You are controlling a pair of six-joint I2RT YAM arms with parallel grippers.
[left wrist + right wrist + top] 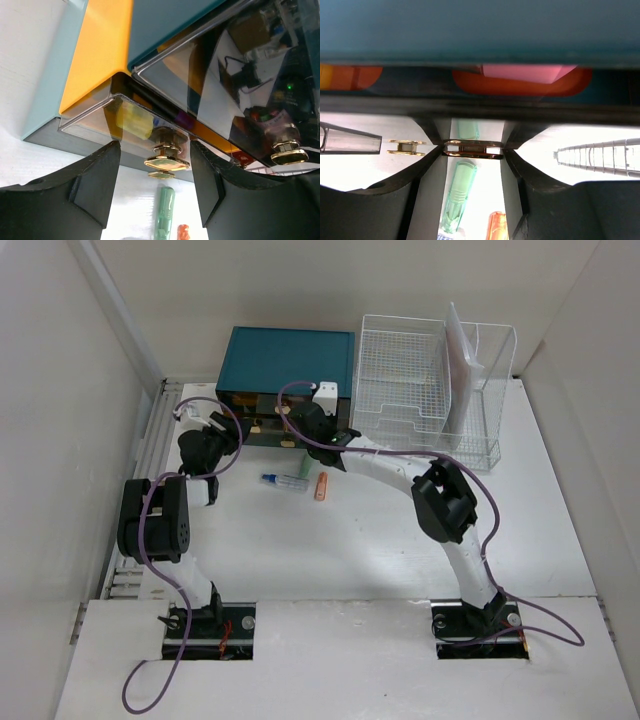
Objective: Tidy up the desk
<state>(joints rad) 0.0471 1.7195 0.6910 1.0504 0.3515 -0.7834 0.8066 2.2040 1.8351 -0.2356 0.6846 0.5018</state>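
The white desk (380, 540) carries a teal drawer cabinet (290, 360) at the back. My left gripper (235, 435) is open at the cabinet's left clear drawer (95, 117). In the left wrist view the gripper (155, 147) has its fingers on either side of that drawer's gold knob (166, 161), with gaps on both sides. My right gripper (298, 427) is at the cabinet's right drawer. In the right wrist view the gripper (472, 149) is shut on that drawer's gold knob (470, 148). A green-capped pen (285, 481) and a small orange item (321, 487) lie on the desk in front of the cabinet.
A white wire basket (420, 380) holding white sheets stands to the right of the cabinet. A grey metal rail (150, 440) runs along the desk's left edge. White walls enclose the left, back and right sides.
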